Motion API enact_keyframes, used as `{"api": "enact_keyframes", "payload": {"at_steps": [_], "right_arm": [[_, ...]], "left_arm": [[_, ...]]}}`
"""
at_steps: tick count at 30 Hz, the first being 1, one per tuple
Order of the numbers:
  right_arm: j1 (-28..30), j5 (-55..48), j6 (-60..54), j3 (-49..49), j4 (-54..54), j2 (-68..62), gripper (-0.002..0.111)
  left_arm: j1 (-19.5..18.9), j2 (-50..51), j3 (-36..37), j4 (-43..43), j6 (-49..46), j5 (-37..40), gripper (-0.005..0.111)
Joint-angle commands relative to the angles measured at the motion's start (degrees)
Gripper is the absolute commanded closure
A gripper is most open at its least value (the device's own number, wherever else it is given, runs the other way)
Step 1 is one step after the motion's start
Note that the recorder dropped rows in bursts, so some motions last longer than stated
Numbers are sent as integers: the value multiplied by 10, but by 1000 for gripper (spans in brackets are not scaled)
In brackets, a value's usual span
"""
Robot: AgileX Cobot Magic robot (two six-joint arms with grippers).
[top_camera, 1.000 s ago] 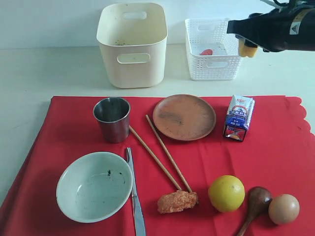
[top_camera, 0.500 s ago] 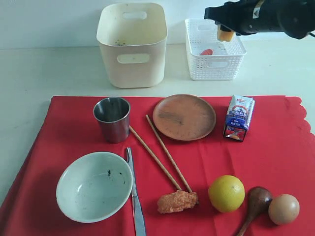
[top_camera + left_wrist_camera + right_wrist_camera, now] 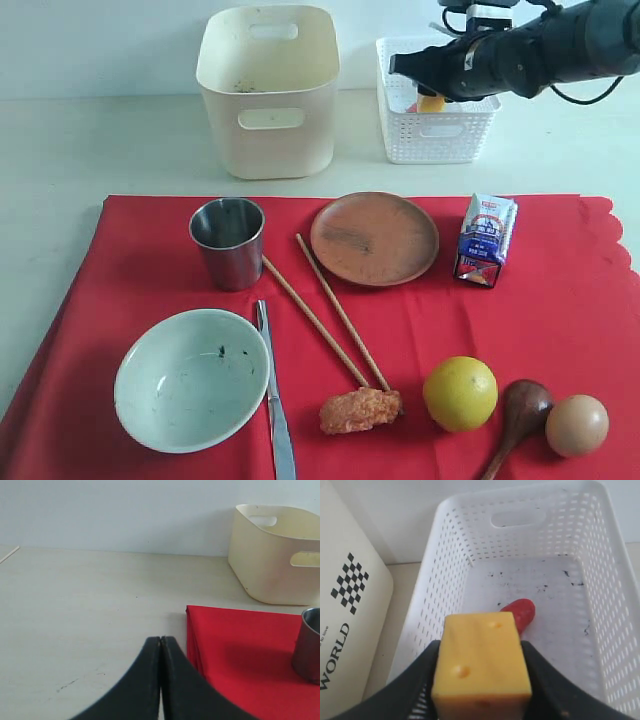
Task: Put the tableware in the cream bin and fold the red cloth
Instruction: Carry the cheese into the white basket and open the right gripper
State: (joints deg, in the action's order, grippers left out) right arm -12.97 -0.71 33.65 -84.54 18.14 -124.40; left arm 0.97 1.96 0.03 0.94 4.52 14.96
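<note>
Near me the bowl [image 3: 190, 378], cup [image 3: 228, 240] and plate [image 3: 374, 238] sit on the red cloth [image 3: 560, 300], my left pincer [image 3: 161, 680] shut over the desk [image 3: 75, 605] beside it; far right, my right pincer [image 3: 428, 82] grips cheese [image 3: 480, 662] above the white basket [image 3: 440, 140] beside the cream bin [image 3: 268, 100], so I judge release comes next.

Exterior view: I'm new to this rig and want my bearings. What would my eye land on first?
The big red cloth fills the foreground, strewn with a steel cup, brown plate, pale bowl and a yellow fruit. At the back right, the right gripper holds a yellow cheese block above the white lattice basket, which stands beside the cream bin.
</note>
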Motion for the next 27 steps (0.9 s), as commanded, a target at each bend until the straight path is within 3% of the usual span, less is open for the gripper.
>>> {"api": "enact_keyframes", "payload": {"at_steps": [1,8,11,15,27], "right_arm": [[0,17,0,-5,-1,4,96],[0,17,0,-5,-1,4,61],[0,20,0,-5,-1,4,52],[0,21,3,-5,-1,5,47],[0,-6,10,-5,-1,60,47]], "left_arm": [[3,3,0,-3,-3,-2,106],[3,3,0,-3,-3,-2,106],[3,3,0,-3,-3,-2,106],[3,3,0,-3,-3,-2,106],[3,3,0,-3,-3,-2,106]]}}
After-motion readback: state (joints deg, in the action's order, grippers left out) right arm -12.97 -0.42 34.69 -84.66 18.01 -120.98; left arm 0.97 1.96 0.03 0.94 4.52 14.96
